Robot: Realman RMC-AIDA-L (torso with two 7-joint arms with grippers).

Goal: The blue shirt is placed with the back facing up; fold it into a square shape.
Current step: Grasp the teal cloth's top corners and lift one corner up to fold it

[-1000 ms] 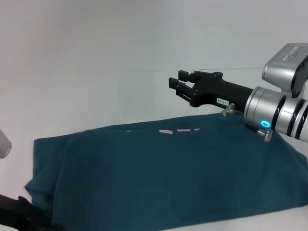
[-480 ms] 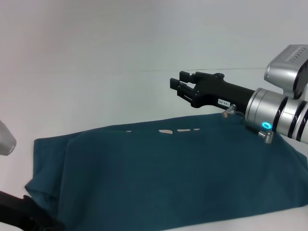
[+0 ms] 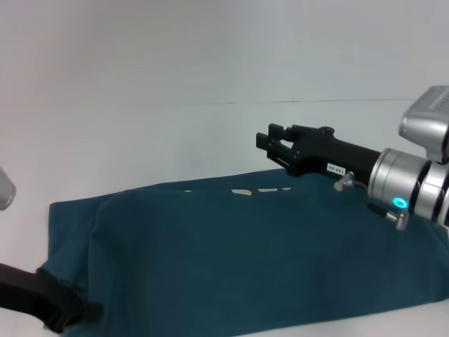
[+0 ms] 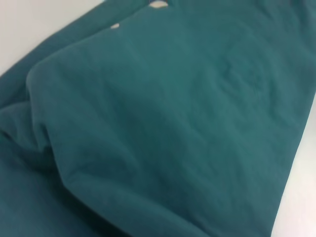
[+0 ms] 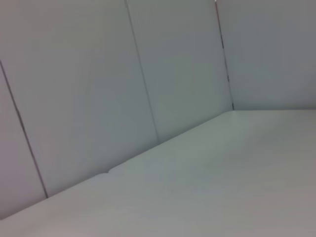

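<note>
The blue shirt (image 3: 252, 260) lies folded over across the near half of the white table, with a few white print marks (image 3: 242, 191) peeking out along its far fold edge. My right gripper (image 3: 270, 140) hovers just beyond that far edge at the right, pointing left, open, with nothing between its fingers. The black end of my left arm (image 3: 42, 309) reaches in low at the shirt's near left corner; I cannot see whether it touches the cloth. The left wrist view shows mostly wrinkled shirt fabric (image 4: 163, 123) with a folded layer on top.
Bare white table (image 3: 175, 140) stretches beyond the shirt to a white back wall. A grey part of the left arm (image 3: 3, 189) shows at the left edge. The right wrist view shows only the table surface (image 5: 212, 177) and wall panels.
My right gripper has drawn back to the right and slightly down, still empty. The black end of my left arm has pushed further in toward the shirt's near left corner.
</note>
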